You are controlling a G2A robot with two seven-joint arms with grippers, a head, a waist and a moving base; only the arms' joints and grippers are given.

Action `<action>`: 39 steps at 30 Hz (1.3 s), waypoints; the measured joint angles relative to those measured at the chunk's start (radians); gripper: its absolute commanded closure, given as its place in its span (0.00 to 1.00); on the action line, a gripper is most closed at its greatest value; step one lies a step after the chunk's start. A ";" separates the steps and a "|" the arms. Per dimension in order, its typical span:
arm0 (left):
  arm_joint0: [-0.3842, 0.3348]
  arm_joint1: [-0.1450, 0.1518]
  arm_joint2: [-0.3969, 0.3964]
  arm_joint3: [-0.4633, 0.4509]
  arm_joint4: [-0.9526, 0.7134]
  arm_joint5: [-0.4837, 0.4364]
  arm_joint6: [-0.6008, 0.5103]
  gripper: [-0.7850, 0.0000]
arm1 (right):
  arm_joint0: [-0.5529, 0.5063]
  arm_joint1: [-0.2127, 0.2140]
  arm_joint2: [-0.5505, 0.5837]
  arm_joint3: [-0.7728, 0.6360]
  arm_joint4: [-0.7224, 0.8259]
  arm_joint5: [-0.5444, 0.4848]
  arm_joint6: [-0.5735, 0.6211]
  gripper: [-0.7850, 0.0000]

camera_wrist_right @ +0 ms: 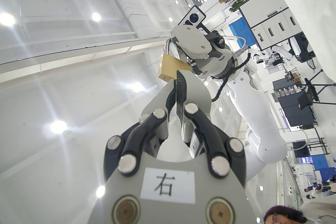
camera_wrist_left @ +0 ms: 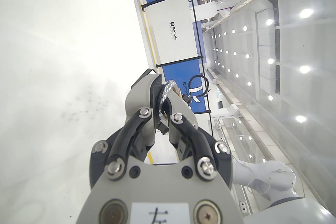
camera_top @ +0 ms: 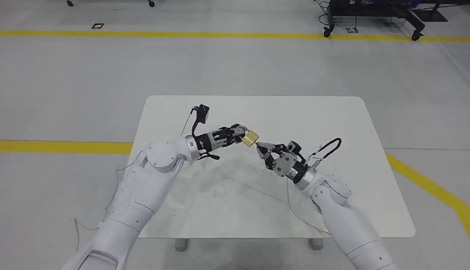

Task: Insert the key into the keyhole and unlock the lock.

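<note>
Clamping lock (camera_wrist_right: 169, 66): left pincer (camera_wrist_left: 163, 95) | right pincer (camera_wrist_right: 176, 81): together, tip at lock | white labels (camera_wrist_left: 159, 213) on both

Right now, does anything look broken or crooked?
Nothing stands out. The left gripper holds the brass padlock by its shackle, up off the table, and the right gripper, shut, sits at the padlock's bottom end.
</note>
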 measured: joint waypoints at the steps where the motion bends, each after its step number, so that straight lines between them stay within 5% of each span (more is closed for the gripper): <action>1: 0.002 0.001 -0.001 -0.003 0.001 -0.003 -0.001 1.00 | -0.003 0.001 0.003 -0.005 -0.006 0.003 0.000 1.00; 3: 0.004 0.002 -0.003 -0.006 0.002 -0.005 -0.002 1.00 | -0.006 0.003 0.005 -0.014 -0.017 0.009 -0.001 1.00; 4: 0.005 0.002 -0.004 -0.007 0.000 -0.005 -0.004 1.00 | -0.007 0.004 0.007 -0.020 -0.026 0.011 -0.002 0.74; 5: 0.006 0.002 -0.004 -0.008 -0.002 -0.004 -0.005 1.00 | -0.009 0.005 0.008 -0.024 -0.035 0.011 -0.004 0.60; 10: 0.008 0.000 -0.011 0.003 -0.065 0.038 -0.024 1.00 | -0.029 0.011 0.024 -0.057 -0.094 -0.022 -0.040 0.58; 12: 0.003 -0.001 -0.014 0.010 -0.099 0.064 -0.036 1.00 | -0.046 0.016 0.041 -0.083 -0.137 -0.045 -0.057 0.44; 15: -0.006 -0.002 -0.012 0.023 -0.099 0.088 -0.043 1.00 | -0.095 0.030 0.086 -0.147 -0.232 -0.088 -0.080 0.36; 18: -0.017 -0.001 0.001 0.032 -0.065 0.110 -0.046 1.00 | -0.167 0.041 0.147 -0.236 -0.311 -0.141 -0.153 0.00; 25: -0.041 -0.002 0.069 0.043 0.147 0.161 0.011 1.00 | -0.353 0.051 0.271 -0.444 -0.398 -0.253 -0.317 0.00; 35: -0.085 -0.010 0.182 0.067 0.397 0.187 -0.037 0.98 | -0.348 0.051 0.270 -0.440 -0.397 -0.251 -0.315 0.00; 39: -0.094 -0.012 0.184 0.081 0.393 0.192 -0.044 0.53 | -0.348 0.051 0.270 -0.440 -0.397 -0.252 -0.315 0.00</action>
